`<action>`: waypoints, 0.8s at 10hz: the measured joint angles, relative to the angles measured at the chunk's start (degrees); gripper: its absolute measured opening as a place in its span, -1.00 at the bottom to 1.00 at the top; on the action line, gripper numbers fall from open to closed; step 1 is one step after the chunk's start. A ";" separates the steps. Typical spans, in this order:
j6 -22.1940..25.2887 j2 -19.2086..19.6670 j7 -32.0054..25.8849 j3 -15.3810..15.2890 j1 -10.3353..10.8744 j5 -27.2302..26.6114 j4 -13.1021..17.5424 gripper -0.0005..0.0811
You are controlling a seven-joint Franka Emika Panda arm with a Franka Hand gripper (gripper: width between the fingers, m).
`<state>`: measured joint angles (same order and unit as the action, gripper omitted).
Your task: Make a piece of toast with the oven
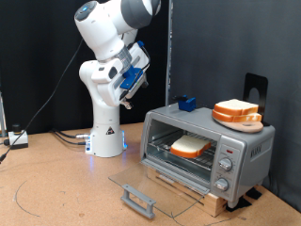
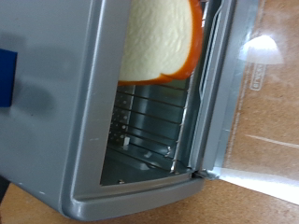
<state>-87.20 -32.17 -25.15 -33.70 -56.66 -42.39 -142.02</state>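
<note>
Exterior view shows the oven at the right of the frame on a wooden surface, its glass door dropped flat open toward the lower centre, grey bar handle at the door's front edge. The piece of toast lies flat on the wire rack inside the cavity; a pile of similar slices sits on a plate on the oven's roof, and a small blue object rests at the roof's far end. The claw hangs in the air at upper centre, well apart from the oven and holding nothing; whether its fingers are wide or narrow I cannot tell. Wrist view looks into the open cavity, with the slice's pale face and orange-brown crust over the rack wires. The slice looks light, soft and crumbly, so it would probably best be pinched gently across its crust edge.
</note>
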 joint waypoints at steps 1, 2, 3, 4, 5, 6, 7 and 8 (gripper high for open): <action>0.73 2.09 -0.04 -0.02 -0.63 0.97 0.40 0.99; 0.86 4.95 -0.04 -0.05 -1.53 1.89 0.94 0.99; 0.46 7.73 0.15 -0.09 -2.48 2.66 1.44 0.99; 0.09 10.40 1.29 -0.21 -3.54 4.36 2.09 0.99; -1.94 12.83 2.20 -0.29 -4.39 5.58 2.55 0.99; -3.19 15.06 2.88 -0.89 -4.85 5.98 3.40 0.99; -2.94 15.05 2.87 -0.88 -4.84 5.97 3.36 0.99; 0.65 15.54 3.98 -0.84 -4.92 6.72 3.77 0.99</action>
<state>-86.55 -16.63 -21.16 -34.54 -61.58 -35.67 -138.25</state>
